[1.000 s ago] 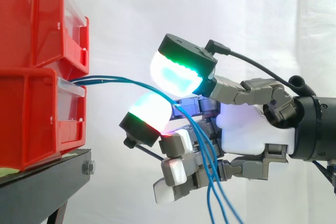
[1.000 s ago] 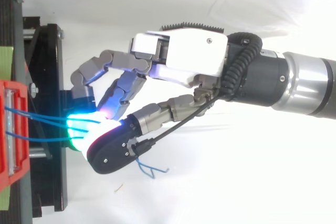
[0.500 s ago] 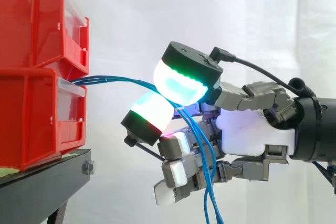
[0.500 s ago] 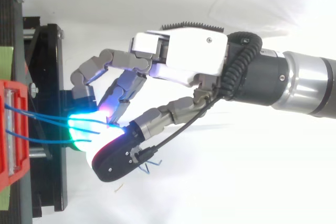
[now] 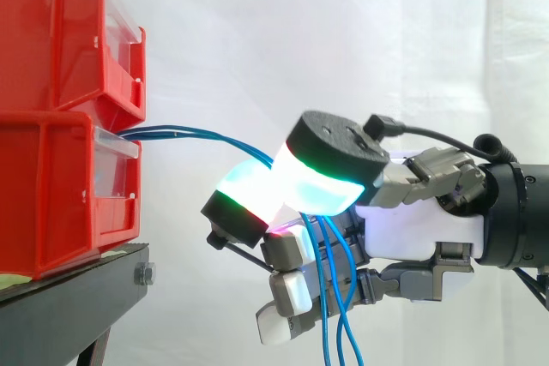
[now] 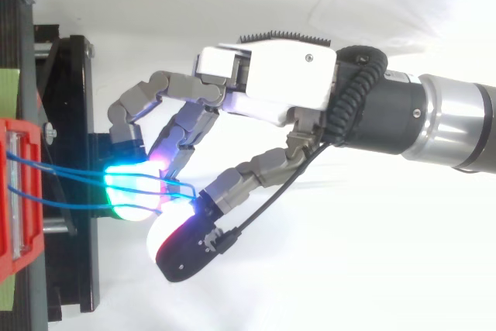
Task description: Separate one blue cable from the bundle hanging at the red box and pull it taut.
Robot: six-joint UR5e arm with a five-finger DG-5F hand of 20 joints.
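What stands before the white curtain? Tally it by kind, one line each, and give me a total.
red bins: 2, stacked one on the other
black stand: 1, under the bins
blue cable bundle: 1, strands too close together to count
hand: 1, pinching the bundle between its glowing pads
Total: 5

1. This looks like a robot lab.
2. A white curtain (image 5: 343, 32) hangs behind everything.
3. Red bins (image 5: 51, 169) sit stacked on a black stand (image 5: 77, 293).
4. A big robot arm (image 6: 449, 122) reaches in from the side.
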